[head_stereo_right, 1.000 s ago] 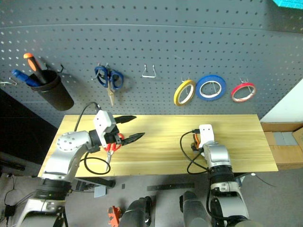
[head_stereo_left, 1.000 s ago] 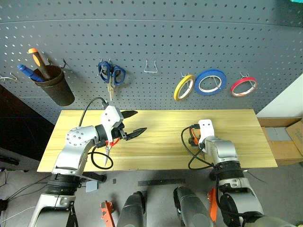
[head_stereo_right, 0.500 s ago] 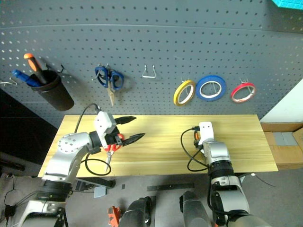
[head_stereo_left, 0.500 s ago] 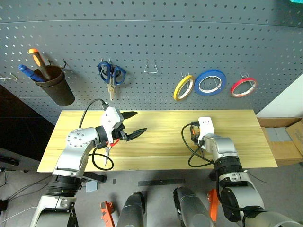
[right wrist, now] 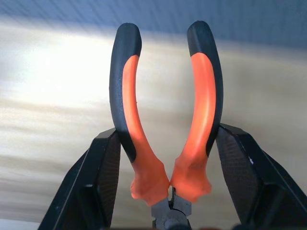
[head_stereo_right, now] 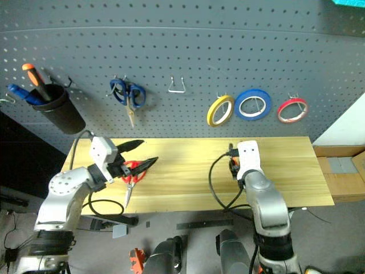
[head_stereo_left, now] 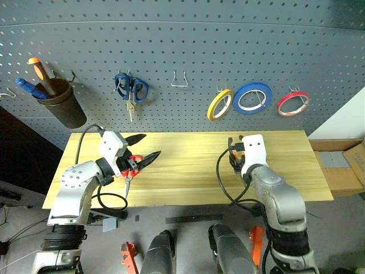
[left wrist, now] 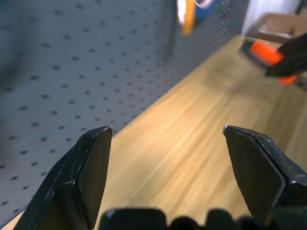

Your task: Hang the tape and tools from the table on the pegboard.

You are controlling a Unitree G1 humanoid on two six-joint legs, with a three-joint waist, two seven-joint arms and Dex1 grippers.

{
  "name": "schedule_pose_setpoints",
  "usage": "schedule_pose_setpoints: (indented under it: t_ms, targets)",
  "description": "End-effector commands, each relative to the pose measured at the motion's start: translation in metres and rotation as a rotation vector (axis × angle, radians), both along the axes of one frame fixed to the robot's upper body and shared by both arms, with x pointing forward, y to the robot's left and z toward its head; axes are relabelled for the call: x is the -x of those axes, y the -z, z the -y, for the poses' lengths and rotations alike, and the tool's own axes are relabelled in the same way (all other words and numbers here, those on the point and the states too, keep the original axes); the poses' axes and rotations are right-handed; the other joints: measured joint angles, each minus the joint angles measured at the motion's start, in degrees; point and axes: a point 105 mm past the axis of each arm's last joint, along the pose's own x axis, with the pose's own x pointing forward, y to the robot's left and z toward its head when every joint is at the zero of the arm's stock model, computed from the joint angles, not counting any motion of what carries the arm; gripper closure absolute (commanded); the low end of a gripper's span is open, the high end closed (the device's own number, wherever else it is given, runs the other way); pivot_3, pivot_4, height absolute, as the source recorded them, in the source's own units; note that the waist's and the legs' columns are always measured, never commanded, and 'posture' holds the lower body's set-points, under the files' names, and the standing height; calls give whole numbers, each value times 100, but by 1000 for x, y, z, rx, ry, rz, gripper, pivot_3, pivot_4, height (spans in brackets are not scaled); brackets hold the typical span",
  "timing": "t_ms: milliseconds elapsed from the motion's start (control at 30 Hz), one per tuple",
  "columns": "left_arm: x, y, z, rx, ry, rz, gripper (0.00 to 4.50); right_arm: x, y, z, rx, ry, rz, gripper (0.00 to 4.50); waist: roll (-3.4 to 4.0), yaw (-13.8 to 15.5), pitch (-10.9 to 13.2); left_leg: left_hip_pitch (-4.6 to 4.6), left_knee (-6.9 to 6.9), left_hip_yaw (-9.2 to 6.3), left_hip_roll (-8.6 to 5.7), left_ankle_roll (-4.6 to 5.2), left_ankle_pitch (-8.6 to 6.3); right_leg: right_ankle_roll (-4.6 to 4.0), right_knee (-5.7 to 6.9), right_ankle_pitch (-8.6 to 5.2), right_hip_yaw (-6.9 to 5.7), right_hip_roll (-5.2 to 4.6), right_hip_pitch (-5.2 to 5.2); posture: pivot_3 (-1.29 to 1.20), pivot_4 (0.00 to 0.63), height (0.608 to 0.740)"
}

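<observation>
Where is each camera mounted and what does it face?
Left and right eye: head, looking down at the light wooden table and dark grey pegboard; both arms show.
Left wrist: along the open left gripper, over the table toward the pegboard.
Right wrist: along the right gripper, closed on the orange-and-black-handled pliers.
Shared: table, pegboard; the left wrist also catches the pliers.

The pliers' (right wrist: 165,129) metal nose is running off the right wrist view's edge. The left gripper (head_stereo_left: 141,147) is covering part of the red-handled scissors (head_stereo_left: 132,165). The yellow tape (left wrist: 184,14) is appearing blurred, cut off.
</observation>
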Motion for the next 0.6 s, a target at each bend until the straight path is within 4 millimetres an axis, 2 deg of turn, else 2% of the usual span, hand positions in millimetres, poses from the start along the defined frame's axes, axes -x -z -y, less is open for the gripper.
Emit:
schedule_pose_setpoints:
  t_ms: [33, 133, 300, 500, 600]
  targets:
    - [0, -18, -18, 37, -73, 65, 524, 13, -43, -18, -22, -75, 147, 1973, 0, 0, 0, 1, 1, 1, 0, -1, 1, 0, -3, 0, 0, 0, 1, -146, 212, 740]
    - [-3, -26, -29, 69, -129, 90, 524, 9, -78, -31, -24, -132, 265, 1973, 0, 0, 0, 2, 6, 5, -1, -1, 6, 2, -8, 1, 3, 0, 4, -136, 202, 740]
    - [-8, -39, -34, 85, -167, 134, 524, -7, -121, -49, -42, -202, 384, 1973, -8, 16, -26, 2, 0, 2, -3, -2, 9, -4, -7, 9, -3, 0, 3, -96, 167, 740]
    - [-4, -47, -33, 90, -174, 160, 524, -29, -148, -65, -81, -265, 452, 1973, -22, 57, -132, -4, -12, 5, -10, -3, 8, -7, -16, 11, -2, -8, -4, -34, 126, 740]
    - [1, -50, -27, 101, -170, 180, 524, -42, -170, -83, -154, -298, 487, 1973, -24, 78, -181, -4, -9, 8, -10, -4, 9, -10, -11, 14, 0, -9, -5, -13, 107, 740]
